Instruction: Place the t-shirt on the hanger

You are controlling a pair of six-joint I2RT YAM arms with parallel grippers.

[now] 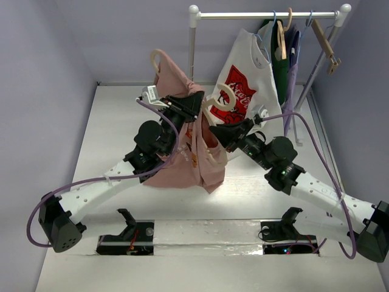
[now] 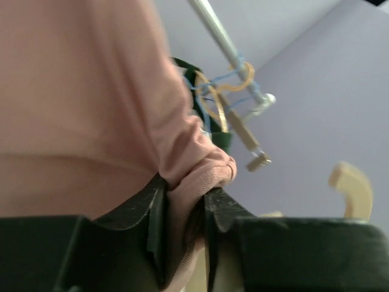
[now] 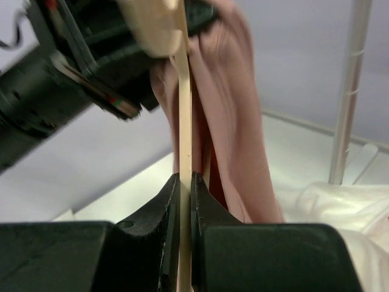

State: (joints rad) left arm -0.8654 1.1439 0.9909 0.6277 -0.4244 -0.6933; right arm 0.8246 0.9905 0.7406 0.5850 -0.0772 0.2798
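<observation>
Currently held, item one: the t-shirt [image 1: 179,167], dusty pink, short-sleeved, hanging between the two arms above the tabletop [image 1: 115,121]. The overhead view does not settle whether its lower edge touches the surface. The left pincer [image 1: 193,102] is clamped on a bunched, ribbed fold of the cloth, as its wrist view shows [image 2: 185,204]. Judged purpose: to keep the garment lifted and its opening slack so that something can be fed into it.

Item two: the hanger [image 1: 208,143], pale cream, smooth and curved, with a thick hook of the same colour. It is held up on end beside and partly within the pink cloth. The right pincer [image 1: 215,129] is closed on its thin edge, seen in that wrist's view [image 3: 184,182]. Judged purpose: gripping the narrow edge leaves the arm of the hanger free to slide in. How far inside it sits cannot be told.

Writing and marks: a small orange-brown print [image 1: 194,159] on the pink cloth shows no legible words. The white t-shirt [image 1: 246,58] on the rail [image 1: 267,14] behind bears a red patch [image 1: 234,91] with white lettering, too tilted and small to read with confidence. Blue hangers [image 1: 273,21] and a brown wooden hanger [image 1: 325,42] share the rail, with no labels visible.
</observation>
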